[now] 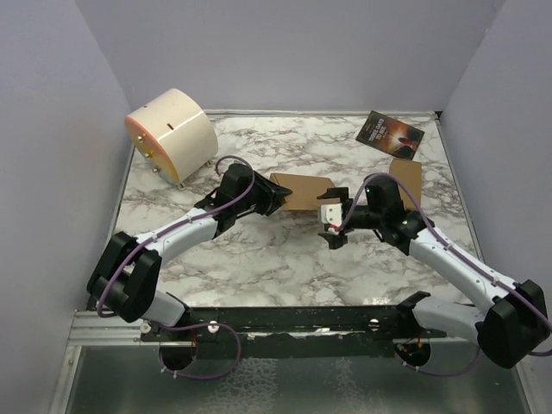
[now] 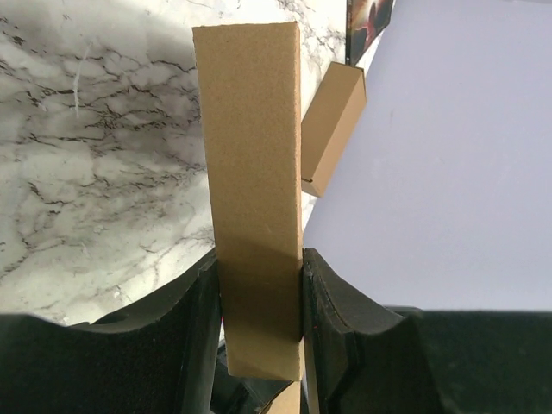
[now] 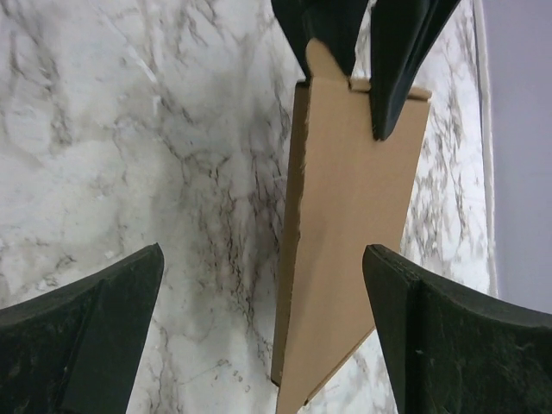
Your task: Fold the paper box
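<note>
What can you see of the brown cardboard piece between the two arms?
The paper box is plain brown cardboard, folded into a slim flat rectangle with a small tab at one end. It is over the middle of the marble table. The left gripper is shut on the tab end; the right gripper stands open around the other end without touching. Whether it rests on the table is unclear.

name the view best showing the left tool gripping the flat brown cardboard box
Left wrist: the left tool clamps the flat brown cardboard box close up. Top external shows it small; right wrist, the box close up but only the left tool's fingertips.
</note>
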`<state>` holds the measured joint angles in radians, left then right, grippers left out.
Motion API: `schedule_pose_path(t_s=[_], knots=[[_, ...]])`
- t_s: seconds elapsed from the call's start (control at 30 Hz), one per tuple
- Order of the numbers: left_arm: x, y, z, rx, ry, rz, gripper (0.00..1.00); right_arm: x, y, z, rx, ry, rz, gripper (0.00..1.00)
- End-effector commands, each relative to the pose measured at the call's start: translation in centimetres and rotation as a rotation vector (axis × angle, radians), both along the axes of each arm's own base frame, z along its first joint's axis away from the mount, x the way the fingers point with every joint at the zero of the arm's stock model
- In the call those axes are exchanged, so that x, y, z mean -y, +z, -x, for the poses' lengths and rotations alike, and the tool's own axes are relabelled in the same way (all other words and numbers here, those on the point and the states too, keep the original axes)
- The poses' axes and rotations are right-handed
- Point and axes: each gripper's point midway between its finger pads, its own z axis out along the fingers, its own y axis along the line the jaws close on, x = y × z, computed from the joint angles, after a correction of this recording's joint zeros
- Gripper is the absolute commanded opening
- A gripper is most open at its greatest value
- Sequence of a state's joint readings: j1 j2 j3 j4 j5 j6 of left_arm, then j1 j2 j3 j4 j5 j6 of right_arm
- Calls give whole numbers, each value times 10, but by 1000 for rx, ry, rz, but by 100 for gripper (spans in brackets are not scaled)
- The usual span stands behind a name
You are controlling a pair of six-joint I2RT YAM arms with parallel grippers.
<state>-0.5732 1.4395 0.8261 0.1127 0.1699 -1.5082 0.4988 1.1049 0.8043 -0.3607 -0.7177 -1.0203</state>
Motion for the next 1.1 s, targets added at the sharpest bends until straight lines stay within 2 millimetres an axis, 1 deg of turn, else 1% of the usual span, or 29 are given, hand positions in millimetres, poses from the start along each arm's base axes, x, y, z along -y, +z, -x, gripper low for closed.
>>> schedule_pose_path(t_s=[0.0,0.1,0.17,0.27,0.43,0.5,0.63,0.8,0.83,0.9,1.0,1.07], knots=[[6,10,0,-59,13,60,9,3,-5,-42,210,-197,16,100],[7,12,1,-65,9,76,9,0,-10,-54,276,-260,0,100],[7,13,2,-67,11,80,9,1,-8,-64,320,-314,-13,98],[5,15,2,-67,20,85,9,-1,-6,-73,354,-340,-26,90],[5,19,2,-66,24,98,9,-9,-19,-71,394,-328,-14,76],[5,20,2,-66,26,101,9,-10,-20,-71,408,-330,-16,71],[3,22,2,-62,40,103,10,-9,-18,-69,414,-333,-33,60],[2,26,3,-57,49,124,14,-10,-13,-67,399,-337,-59,48],[2,26,3,-56,51,130,17,-10,-12,-66,395,-337,-65,46],[1,27,3,-55,55,137,27,-11,-10,-65,390,-335,-73,43],[-1,29,4,-49,65,139,44,-11,-8,-65,382,-338,-84,40],[-3,30,4,-44,74,138,52,-11,-7,-64,377,-339,-89,39]])
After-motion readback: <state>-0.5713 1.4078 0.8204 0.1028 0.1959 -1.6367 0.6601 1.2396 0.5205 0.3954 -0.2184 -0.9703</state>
